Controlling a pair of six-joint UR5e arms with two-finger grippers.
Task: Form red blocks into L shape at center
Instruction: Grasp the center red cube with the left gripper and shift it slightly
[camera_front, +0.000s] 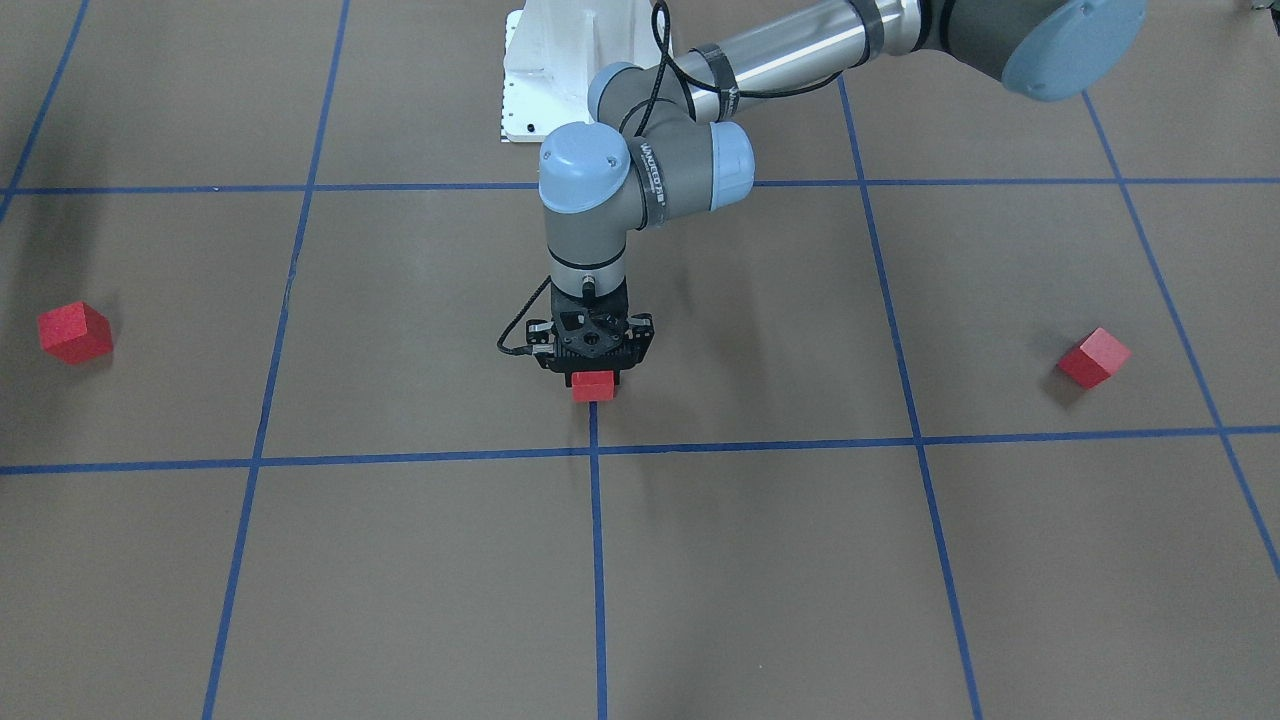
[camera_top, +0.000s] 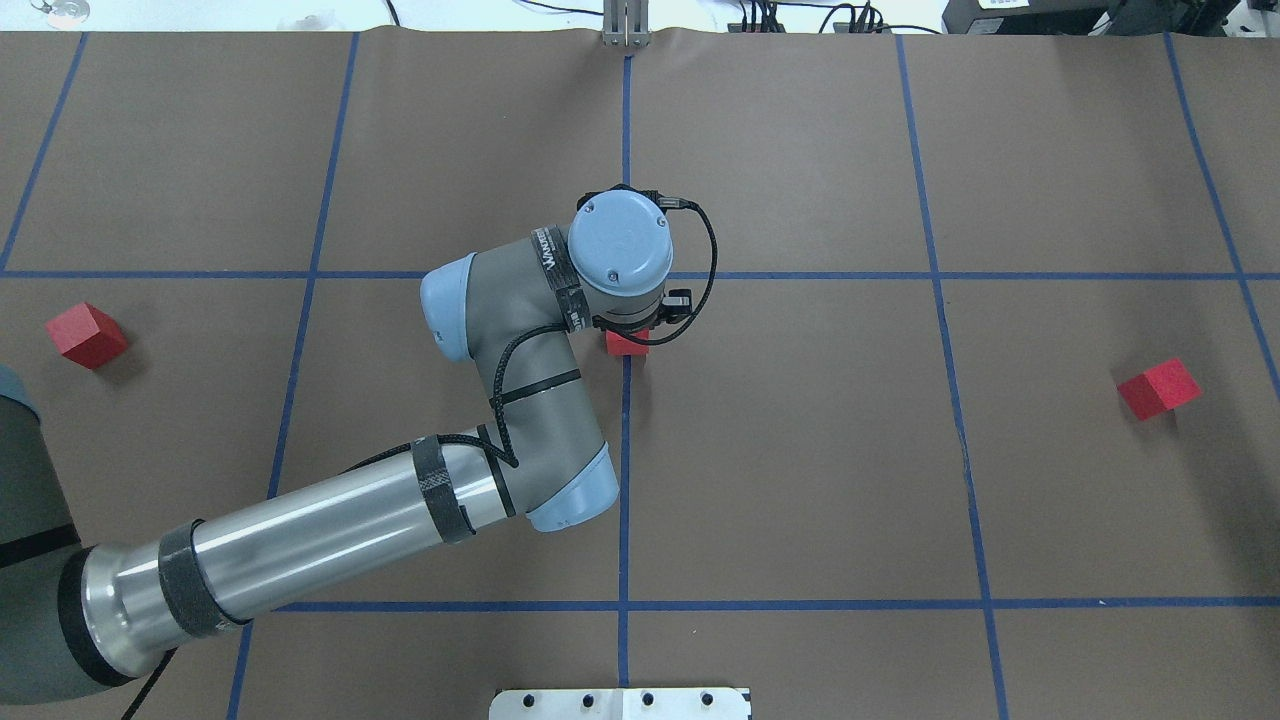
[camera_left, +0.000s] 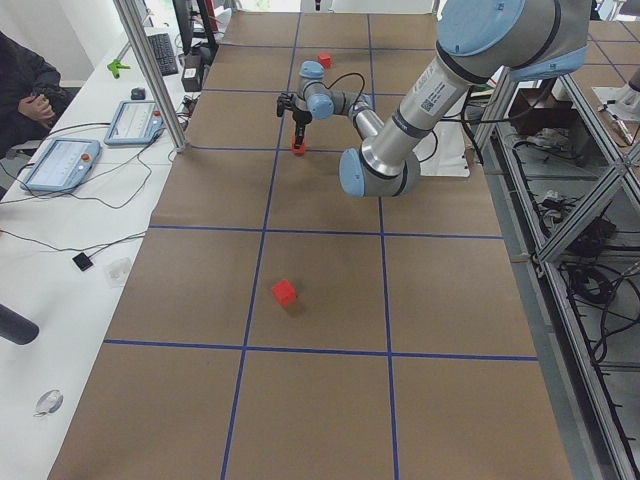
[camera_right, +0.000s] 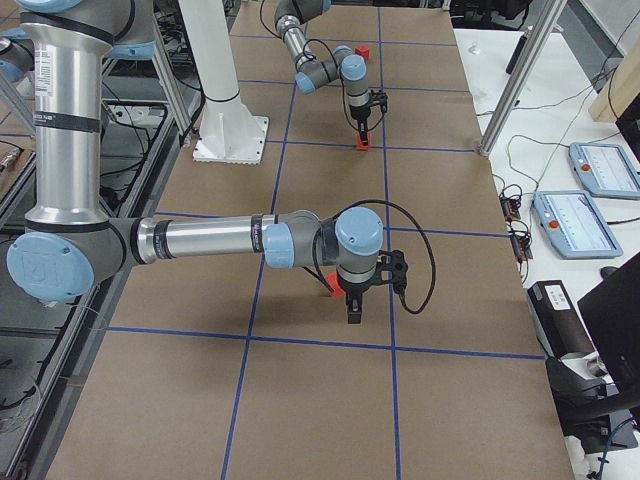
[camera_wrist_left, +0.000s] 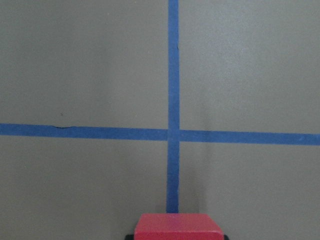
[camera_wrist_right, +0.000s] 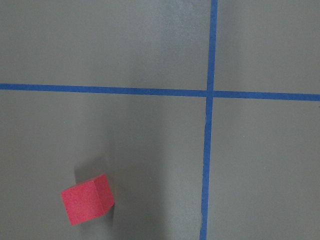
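I've got the first block (camera_front: 593, 390) clamped in the left gripper (camera_front: 593, 380), low on the vertical tape line (camera_front: 597, 560) at mid-frame, presumably as the L's anchor. A second block (camera_front: 74, 331) waits far left, a third block (camera_front: 1094, 357) far right. Whether the right gripper (camera_right: 353, 308) is closed, I can't tell.

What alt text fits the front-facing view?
The left pincer grips a red block over the vertical blue tape line, just above a crossing. A second block lies near the view's left edge, a third block toward its right.
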